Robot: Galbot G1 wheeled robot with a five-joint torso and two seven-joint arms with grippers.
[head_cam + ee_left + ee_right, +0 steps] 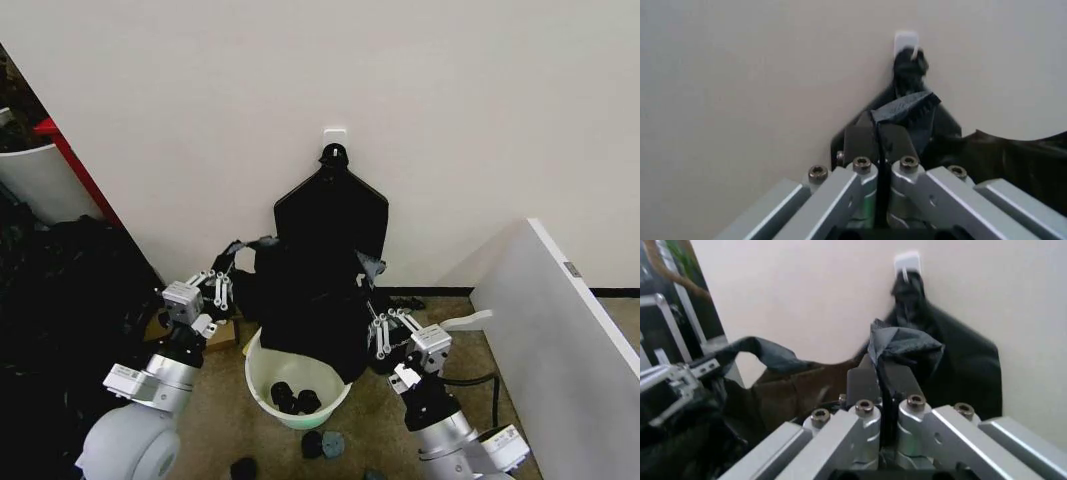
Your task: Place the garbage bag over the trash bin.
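A plain off-white wall (pixel 400 90) fills the back of the room, with a small white hook plate (pixel 334 135) fixed to it. A dark baseboard (pixel 430 292) runs along its foot, above a brownish carpet (pixel 215 400). A grey-white panel (pixel 560 340) slants in on the right, and a white tub with a red edge (pixel 45 170) stands at the left.

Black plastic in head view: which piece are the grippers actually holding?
The garbage bag stretched above the trash bin, pinched by left gripper and right gripper. The fan-shaped bundle hangs from a wall hook.

Both arms are silver-grey with white labelled cuffs; the left gripper (pixel 221 279) and right gripper (pixel 383 322) have pale linkages, hex screws and black pads.
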